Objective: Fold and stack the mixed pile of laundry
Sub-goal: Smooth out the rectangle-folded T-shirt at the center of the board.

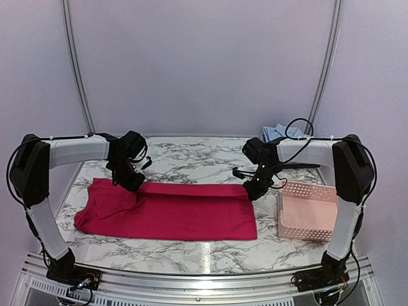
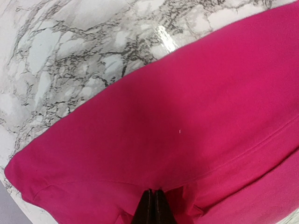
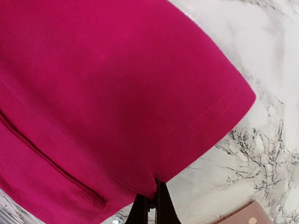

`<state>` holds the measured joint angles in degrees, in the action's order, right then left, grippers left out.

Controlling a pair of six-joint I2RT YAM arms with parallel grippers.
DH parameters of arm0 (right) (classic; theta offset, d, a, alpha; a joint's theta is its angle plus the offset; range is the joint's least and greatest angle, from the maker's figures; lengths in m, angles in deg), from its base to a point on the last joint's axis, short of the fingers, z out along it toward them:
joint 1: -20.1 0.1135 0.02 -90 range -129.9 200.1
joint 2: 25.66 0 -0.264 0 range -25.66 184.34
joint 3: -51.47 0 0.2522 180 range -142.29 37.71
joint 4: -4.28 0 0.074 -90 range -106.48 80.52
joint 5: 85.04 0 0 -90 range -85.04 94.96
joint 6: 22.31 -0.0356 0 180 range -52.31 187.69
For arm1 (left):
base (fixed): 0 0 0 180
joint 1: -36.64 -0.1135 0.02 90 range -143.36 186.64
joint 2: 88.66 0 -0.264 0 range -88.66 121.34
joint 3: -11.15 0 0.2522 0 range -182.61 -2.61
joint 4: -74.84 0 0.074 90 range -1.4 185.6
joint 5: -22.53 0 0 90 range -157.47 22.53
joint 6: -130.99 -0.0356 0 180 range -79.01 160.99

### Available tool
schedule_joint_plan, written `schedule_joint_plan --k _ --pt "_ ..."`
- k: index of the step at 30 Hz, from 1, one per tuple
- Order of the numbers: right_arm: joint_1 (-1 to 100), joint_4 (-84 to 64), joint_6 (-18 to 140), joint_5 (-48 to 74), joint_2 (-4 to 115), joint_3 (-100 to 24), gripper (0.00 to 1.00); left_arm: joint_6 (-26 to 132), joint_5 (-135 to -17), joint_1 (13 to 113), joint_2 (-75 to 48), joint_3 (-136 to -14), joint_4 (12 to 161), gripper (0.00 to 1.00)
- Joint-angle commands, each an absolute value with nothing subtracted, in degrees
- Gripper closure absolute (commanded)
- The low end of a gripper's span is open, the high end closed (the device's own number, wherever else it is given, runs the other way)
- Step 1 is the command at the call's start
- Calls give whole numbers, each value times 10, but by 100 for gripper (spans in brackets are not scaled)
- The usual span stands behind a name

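The magenta-red garment [image 1: 169, 213] lies spread across the middle of the marble table, folded lengthwise. My left gripper [image 1: 131, 182] sits at its far left edge, shut on a pinch of the cloth [image 2: 154, 140]; the black fingertips [image 2: 154, 205] press together on the fabric. At the garment's far right corner my right gripper [image 1: 255, 189] is shut on the hemmed edge [image 3: 140, 116], with its fingertips [image 3: 156, 198] clamping the stitched border. The light blue shirt [image 1: 275, 132] lies bunched at the back right of the table, behind the right arm.
A pink plastic lattice basket [image 1: 308, 210] stands at the right, close to the garment's right end and the right arm. Bare marble table [image 1: 191, 153] stretches behind the garment and along the near edge [image 1: 191, 252].
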<state>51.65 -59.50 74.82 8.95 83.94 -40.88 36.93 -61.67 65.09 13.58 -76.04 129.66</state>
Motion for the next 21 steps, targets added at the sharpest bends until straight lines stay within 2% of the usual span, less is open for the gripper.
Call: schedule_joint_plan --k 1,2,5,7,8,11,16,21 --pt "531 -609 744 103 821 -402 100 369 -649 652 124 -741 1323 90" --pt "532 -612 743 107 821 -402 96 369 -654 652 119 -741 1324 87" --pt "533 -621 735 114 812 -404 71 375 -667 651 93 -743 1326 69" --pt "532 -625 730 115 801 -414 62 387 -672 644 77 -751 1326 55" --pt "530 -624 728 120 796 -422 59 394 -691 637 72 -753 1325 52" --pt "521 -611 718 142 796 -456 52 433 -706 600 67 -755 1318 43" --pt "511 -591 703 188 848 -540 49 535 -742 489 60 -735 1288 43" --pt "526 -574 698 229 912 -590 51 596 -767 456 50 -686 1265 43"
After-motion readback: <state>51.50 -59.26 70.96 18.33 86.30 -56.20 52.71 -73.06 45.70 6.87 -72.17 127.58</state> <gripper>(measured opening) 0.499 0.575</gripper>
